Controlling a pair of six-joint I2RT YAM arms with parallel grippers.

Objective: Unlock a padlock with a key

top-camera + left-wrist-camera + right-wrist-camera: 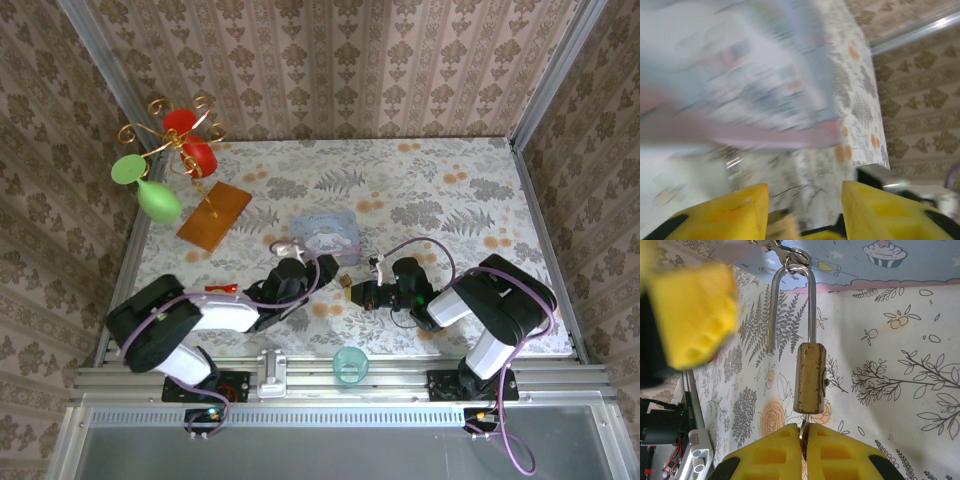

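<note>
One shackle leg already hangs free of the padlock (810, 377) at centre frame, so with my right gripper (804, 435) pinched shut on the key (803, 423) just below it and my left gripper (802, 200) spread wide, I'd hold the key turned and avoid tugging.

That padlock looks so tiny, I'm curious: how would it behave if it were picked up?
Probably rigid and heavy for its size: the padlock looks like solid brass with a silvery shackle. It would likely swing rather than lift free, since the shackle hooks through a ring by the tin. The smooth metal may be slippery.
</note>
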